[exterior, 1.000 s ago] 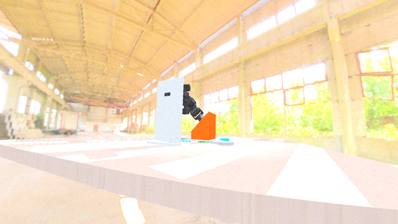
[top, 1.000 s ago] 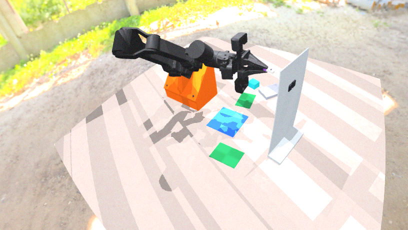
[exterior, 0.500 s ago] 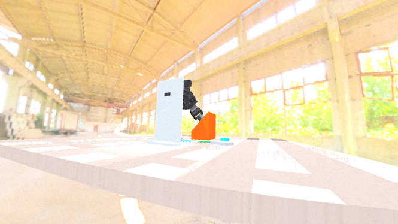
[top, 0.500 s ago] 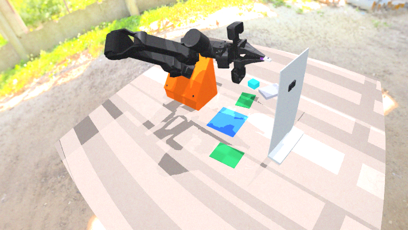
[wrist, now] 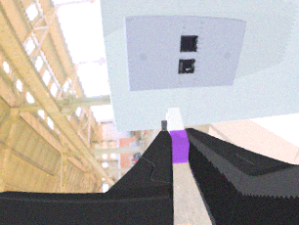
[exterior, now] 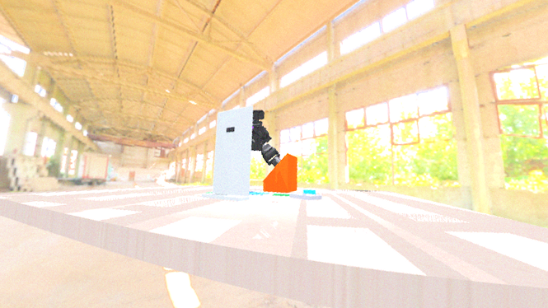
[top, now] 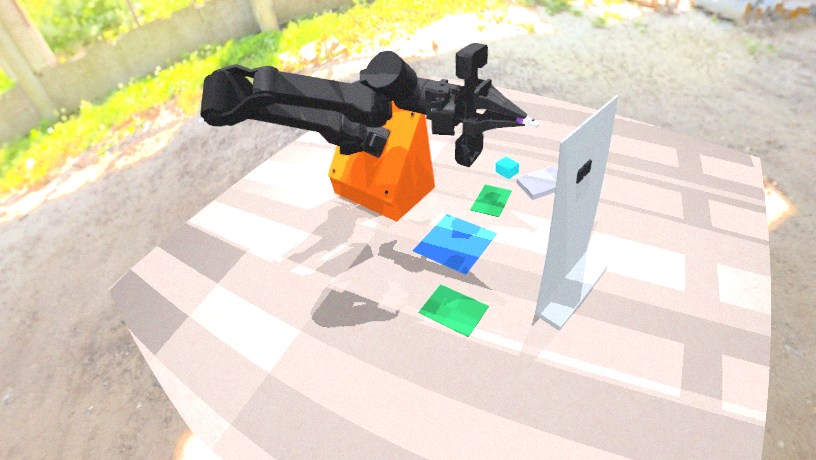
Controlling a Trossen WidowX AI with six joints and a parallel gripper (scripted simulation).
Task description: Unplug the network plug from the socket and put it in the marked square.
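The plug (top: 532, 122) (wrist: 179, 147), white at the front and purple behind, is out of the socket and held in the air. My gripper (top: 522, 119) (wrist: 176, 137) is shut on it, with the white end pointing toward the panel. The upright panel (top: 571, 228) (exterior: 231, 163) (wrist: 276, 93) stands in front of the fingers, with a gap between it and the plug. Its face plate (wrist: 153, 49) shows an upper socket (wrist: 189, 43) and a lower socket (wrist: 186, 66), both without a plug. A blue square (top: 457, 245) lies on the table below the arm, between two green patches.
One green patch (top: 454, 310) is nearer the camera, the other green patch (top: 490, 201) farther. A cyan block (top: 506, 167) and a pale slab (top: 536, 184) lie beyond, near the panel. The orange arm base (top: 394, 165) (exterior: 287, 177) stands behind the squares. A black block (top: 583, 171) (exterior: 230, 129) sits on the panel's back.
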